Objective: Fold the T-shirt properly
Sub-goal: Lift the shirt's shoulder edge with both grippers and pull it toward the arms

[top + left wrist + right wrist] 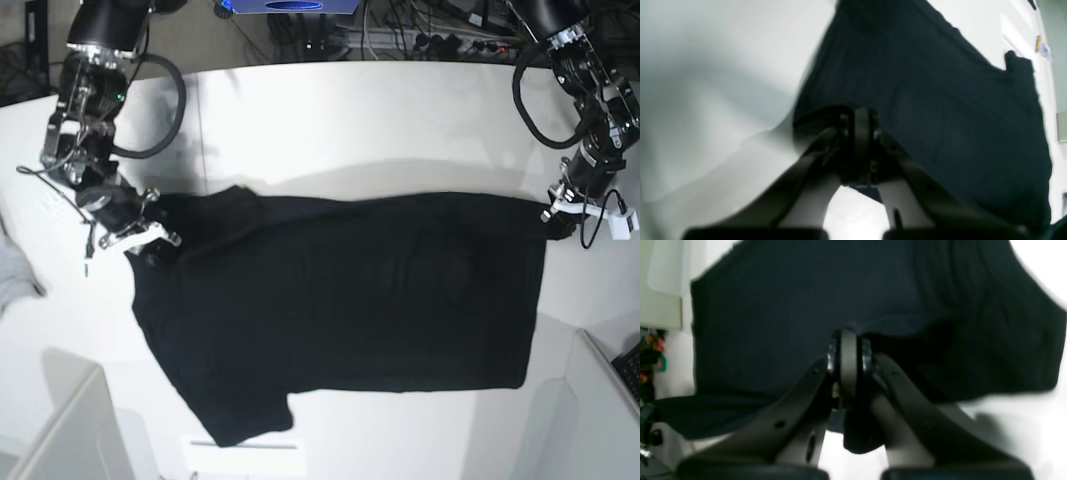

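Note:
The black T-shirt [340,300] lies spread on the white table [380,120], plain side up, with no print showing. One sleeve points to the front left. My left gripper [548,212] is shut on the shirt's far right corner; in the left wrist view its jaws [862,120] pinch the cloth edge [923,100]. My right gripper [150,245] is shut on the shirt's far left end near the other sleeve; in the right wrist view its jaws [848,350] clamp a bunched fold of the cloth [773,323].
A small grey cloth [15,265] lies at the left edge. A white bin [60,430] stands at the front left and a white panel [600,400] at the front right. Cables [430,40] run behind the table.

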Action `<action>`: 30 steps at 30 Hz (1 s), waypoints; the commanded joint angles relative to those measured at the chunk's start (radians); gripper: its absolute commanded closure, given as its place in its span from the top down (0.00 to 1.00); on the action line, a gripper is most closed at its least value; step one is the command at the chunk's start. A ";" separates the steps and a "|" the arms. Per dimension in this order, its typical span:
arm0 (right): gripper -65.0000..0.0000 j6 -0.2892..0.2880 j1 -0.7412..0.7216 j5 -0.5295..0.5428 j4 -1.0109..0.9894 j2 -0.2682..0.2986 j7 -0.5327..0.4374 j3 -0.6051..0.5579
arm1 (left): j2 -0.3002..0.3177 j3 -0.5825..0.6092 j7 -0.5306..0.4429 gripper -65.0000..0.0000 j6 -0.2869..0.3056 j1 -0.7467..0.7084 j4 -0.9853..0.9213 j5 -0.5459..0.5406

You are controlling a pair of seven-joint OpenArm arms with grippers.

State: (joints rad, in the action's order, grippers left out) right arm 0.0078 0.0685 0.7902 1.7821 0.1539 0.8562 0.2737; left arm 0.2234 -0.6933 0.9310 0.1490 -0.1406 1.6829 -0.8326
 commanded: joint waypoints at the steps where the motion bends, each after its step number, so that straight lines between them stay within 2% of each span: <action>1: 0.00 -0.007 -0.025 0.011 -0.001 0.011 -0.016 0.003 | 0.018 -0.004 -0.023 0.00 0.002 0.023 -0.007 -0.014; 11: 0.00 -0.009 -0.152 0.010 -0.178 0.011 -0.022 -0.012 | 0.024 0.025 -0.025 0.00 0.002 0.160 -0.200 -0.012; 13: 0.00 -0.009 -0.181 0.010 -0.224 0.013 -0.033 -0.055 | 0.052 0.071 -0.028 0.00 0.002 0.177 -0.234 0.012; 18: 0.00 -0.009 -0.235 0.010 -0.327 0.013 -0.102 -0.107 | 0.057 0.106 -0.030 0.00 0.002 0.232 -0.281 0.105; 30: 0.00 -0.002 -0.250 0.008 -0.390 0.013 -0.108 -0.100 | 0.063 0.114 -0.030 0.00 0.002 0.298 -0.402 0.121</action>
State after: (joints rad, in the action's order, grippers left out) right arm 0.0086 -0.1566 0.7845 1.3796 0.1570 0.7639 0.1684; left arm 0.2691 -0.5762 0.9154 0.1459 0.1448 1.2682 -0.6975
